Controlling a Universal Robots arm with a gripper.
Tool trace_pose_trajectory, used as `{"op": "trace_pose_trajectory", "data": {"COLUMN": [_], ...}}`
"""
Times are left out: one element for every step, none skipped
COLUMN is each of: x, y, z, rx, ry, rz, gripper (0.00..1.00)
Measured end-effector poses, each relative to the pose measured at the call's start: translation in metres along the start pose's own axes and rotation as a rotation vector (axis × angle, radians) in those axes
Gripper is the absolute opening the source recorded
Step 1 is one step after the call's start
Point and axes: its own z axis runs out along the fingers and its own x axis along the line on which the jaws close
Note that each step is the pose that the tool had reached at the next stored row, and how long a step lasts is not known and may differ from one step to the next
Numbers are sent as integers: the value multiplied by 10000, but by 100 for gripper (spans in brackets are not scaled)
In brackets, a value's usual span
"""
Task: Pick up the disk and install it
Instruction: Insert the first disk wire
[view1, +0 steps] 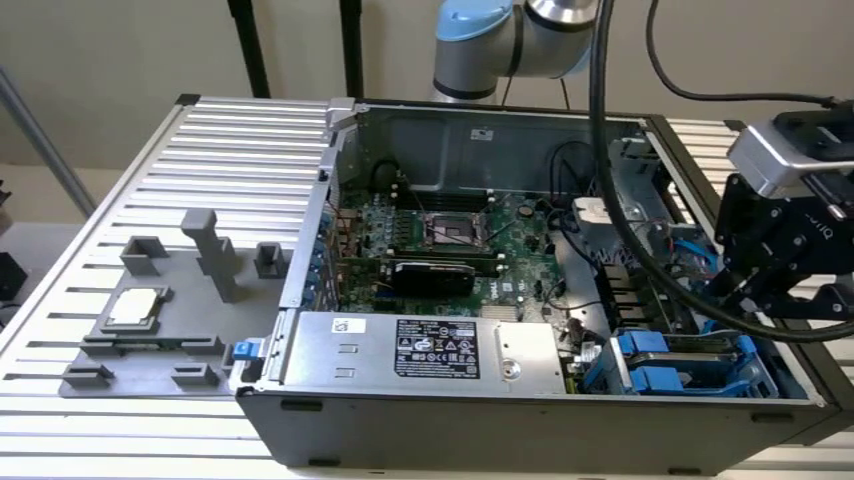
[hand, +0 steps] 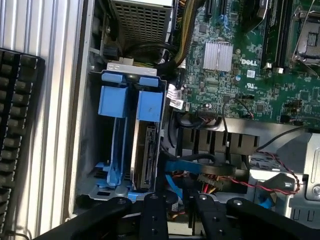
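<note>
Disk (hand: 144, 160): edge-on in bay (hand: 87, 165), five o'clock of case (view1: 400, 440) in exterior view, cables (hand: 200, 166) just beside. Jaws: spread, empty, near it. Likely hazards: snagged cables; disk left half-seated.

I observe an open computer case (view1: 467, 430) on the slatted desk (view1: 240, 130); beside it, grey fixtures (view1: 214, 250) carry a square chip (view1: 136, 307).

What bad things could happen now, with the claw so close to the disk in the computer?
1. The open claw hangs right by a blue cable and red-and-black wires; it could snag or tug them.
2. The disk stands edge-on in the drive bay; a bump might knock it crooked.
3. The arm's thick black cable droops over the motherboard and could drag on parts.
</note>
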Motion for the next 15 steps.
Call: {"op": "trace_pose_trajectory", "data": {"x": [-11,-20,-25,-29,-33,-35,-37,-39,-41,-41,-39,-32,-20,-5,17], "y": [8,19,34,51,72,92,113,132,151,165,176,181,182,183,186], "z": [8,13,16,17,19,20,20,21,22,22,22,21,19,17,12], "rx": [0,0,0,0,0,0,0,0,0,0,0,0,1,2,4], "ry": [0,-1,-1,0,0,0,0,0,0,-2,-3,-10,-21,-32,-48], "rz": [0,0,0,0,0,1,1,1,1,2,1,1,0,-2,-2], "gripper": [0,0,0,0,0,100,100,100,100,100,100,100,100,100,100]}}
